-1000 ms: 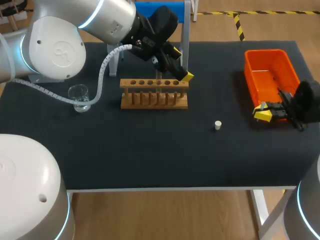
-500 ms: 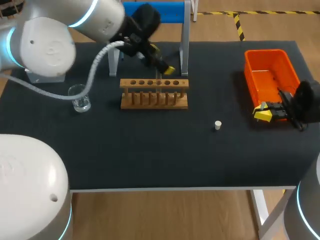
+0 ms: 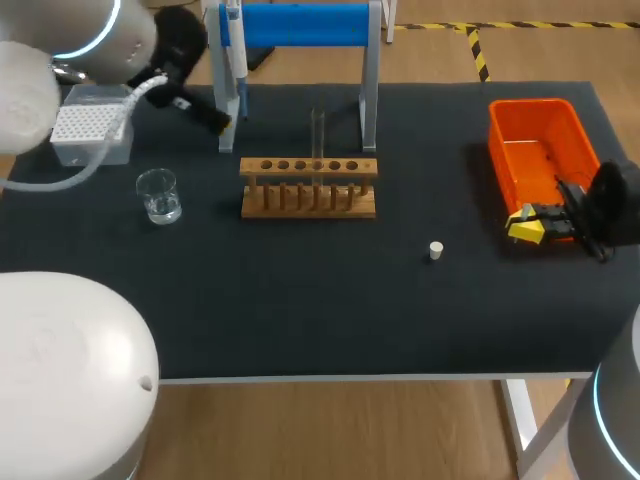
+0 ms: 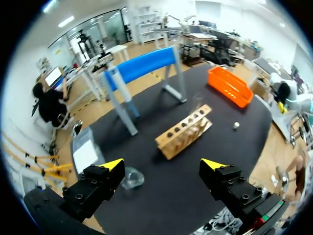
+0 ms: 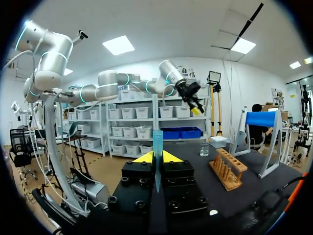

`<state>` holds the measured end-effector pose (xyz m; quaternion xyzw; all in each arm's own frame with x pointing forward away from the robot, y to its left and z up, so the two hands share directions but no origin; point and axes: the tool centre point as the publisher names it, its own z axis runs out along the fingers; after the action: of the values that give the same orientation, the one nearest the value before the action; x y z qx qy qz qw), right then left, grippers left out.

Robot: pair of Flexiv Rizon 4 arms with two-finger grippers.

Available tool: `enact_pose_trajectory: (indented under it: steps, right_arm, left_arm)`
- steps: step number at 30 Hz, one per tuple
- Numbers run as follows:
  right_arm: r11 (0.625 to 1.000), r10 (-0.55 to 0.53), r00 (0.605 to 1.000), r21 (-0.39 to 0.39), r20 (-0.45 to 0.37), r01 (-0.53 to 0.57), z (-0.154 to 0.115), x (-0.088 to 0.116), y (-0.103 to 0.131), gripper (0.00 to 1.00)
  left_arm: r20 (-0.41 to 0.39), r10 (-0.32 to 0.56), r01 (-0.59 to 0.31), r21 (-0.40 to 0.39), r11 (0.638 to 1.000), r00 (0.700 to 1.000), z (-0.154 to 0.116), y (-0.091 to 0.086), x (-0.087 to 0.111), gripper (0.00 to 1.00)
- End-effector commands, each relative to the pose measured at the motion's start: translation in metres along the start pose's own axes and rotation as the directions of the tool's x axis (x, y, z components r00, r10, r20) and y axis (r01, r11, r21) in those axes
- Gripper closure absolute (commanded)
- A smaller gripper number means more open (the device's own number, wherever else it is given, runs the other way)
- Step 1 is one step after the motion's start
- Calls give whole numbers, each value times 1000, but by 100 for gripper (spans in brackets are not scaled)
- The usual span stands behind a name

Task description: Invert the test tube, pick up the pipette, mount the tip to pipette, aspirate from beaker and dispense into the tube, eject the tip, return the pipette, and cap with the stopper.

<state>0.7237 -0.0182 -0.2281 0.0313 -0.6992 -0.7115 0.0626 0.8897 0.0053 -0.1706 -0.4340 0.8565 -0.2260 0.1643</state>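
Grippers: left gripper spread wide, holding nothing, beside the blue stand's left post; right gripper fingers closed on a pipette tip at the orange bin's near end.
Rack: holds the test tube upright.
Beaker: a little clear liquid, near the white tip box.
Stopper: loose on the table.

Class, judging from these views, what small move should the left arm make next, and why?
Probably bring the open left gripper to the pipette hanging on the blue stand: the test tube stands upright in the rack, and the gripper holds nothing.
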Motion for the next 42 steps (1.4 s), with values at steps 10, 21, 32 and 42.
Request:
enact_pose_trajectory:
  steps: [10, 21, 32, 42]
  right_arm:
    - [1000, -1, 1000, 1, 1, 1, 0, 1, 0, 100]
    - [1000, -1, 1000, 1, 1, 1, 0, 1, 0, 100]
    - [1000, -1, 1000, 1, 1, 1, 0, 1, 0, 100]
    - [1000, -1, 1000, 1, 1, 1, 0, 1, 0, 100]
  left_arm:
    - [277, -375, 305, 265, 915, 884, -22, -3, -7, 0]
    - [274, -428, 292, 421, 859, 861, -11, -40, 9, 0]
    - [280, -446, 288, 461, 839, 850, 14, -69, 11, 0]
    - [269, -444, 287, 469, 835, 855, 46, -97, 5, 0]
